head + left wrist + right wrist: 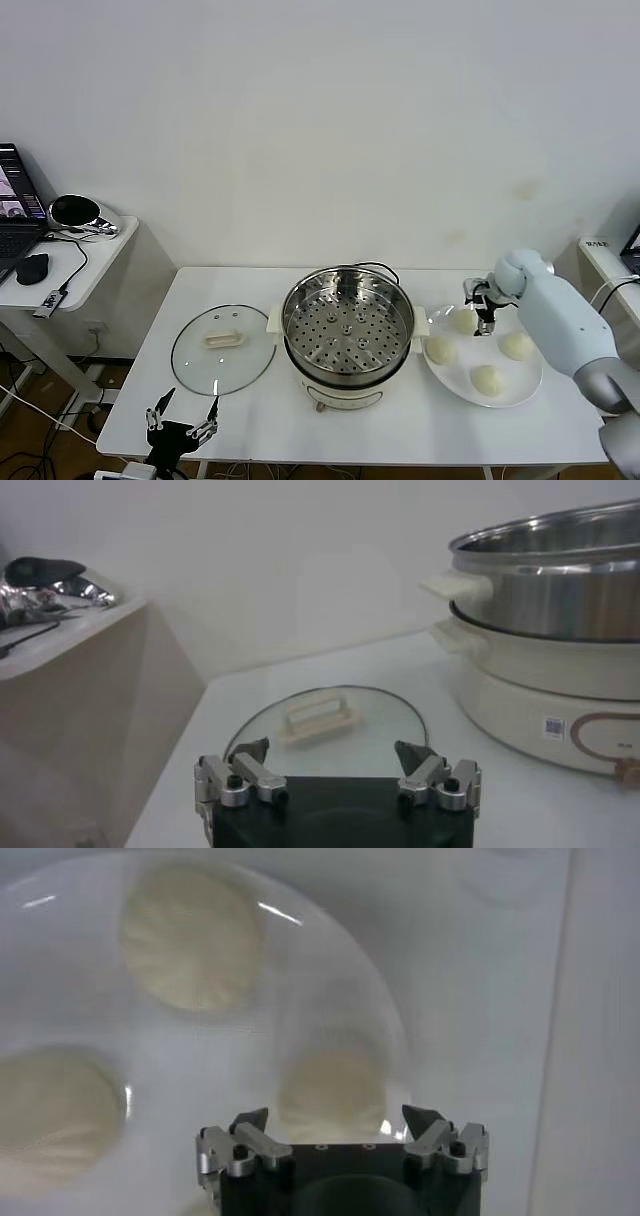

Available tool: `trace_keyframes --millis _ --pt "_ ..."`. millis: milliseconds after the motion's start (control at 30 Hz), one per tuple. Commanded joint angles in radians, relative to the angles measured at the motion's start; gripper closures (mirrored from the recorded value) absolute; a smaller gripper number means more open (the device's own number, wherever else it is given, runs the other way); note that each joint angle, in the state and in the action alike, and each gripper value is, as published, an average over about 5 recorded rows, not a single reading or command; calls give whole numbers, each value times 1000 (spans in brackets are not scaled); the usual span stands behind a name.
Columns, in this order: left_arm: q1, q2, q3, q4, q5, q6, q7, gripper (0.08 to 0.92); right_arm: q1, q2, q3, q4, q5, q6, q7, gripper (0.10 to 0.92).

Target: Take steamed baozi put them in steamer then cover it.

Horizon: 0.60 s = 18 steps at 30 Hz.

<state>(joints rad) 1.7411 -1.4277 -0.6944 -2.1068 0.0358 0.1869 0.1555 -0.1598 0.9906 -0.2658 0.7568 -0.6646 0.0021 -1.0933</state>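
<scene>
The steel steamer stands uncovered at the table's middle, its perforated tray bare. The glass cover lies flat to its left. Four cream baozi sit on a white plate to its right. My right gripper is open just above the back-left baozi, which sits between its fingers in the right wrist view. Two more baozi show there. My left gripper is open and empty by the table's front edge, near the cover.
A side table at the far left holds a laptop, a mouse and cables. A black cord runs behind the steamer. Another small table stands at the far right. The steamer's wall rises well to the right of the left gripper and further back.
</scene>
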Motion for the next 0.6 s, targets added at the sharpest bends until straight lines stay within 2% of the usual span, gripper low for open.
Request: trace_keyframes --millis 33,100,333,600 --pt "1 0 0 1 1 0 0 177 4 17 1 -28 -15 1 9 213" --pt "1 0 0 0 1 -1 -1 177 3 19 3 -30 -15 0 12 240" --pt "0 2 1 5 1 -1 -1 177 2 19 5 -33 -15 -3 16 410" --pt "-5 3 4 8 1 0 0 177 4 0 10 -17 14 -7 9 439"
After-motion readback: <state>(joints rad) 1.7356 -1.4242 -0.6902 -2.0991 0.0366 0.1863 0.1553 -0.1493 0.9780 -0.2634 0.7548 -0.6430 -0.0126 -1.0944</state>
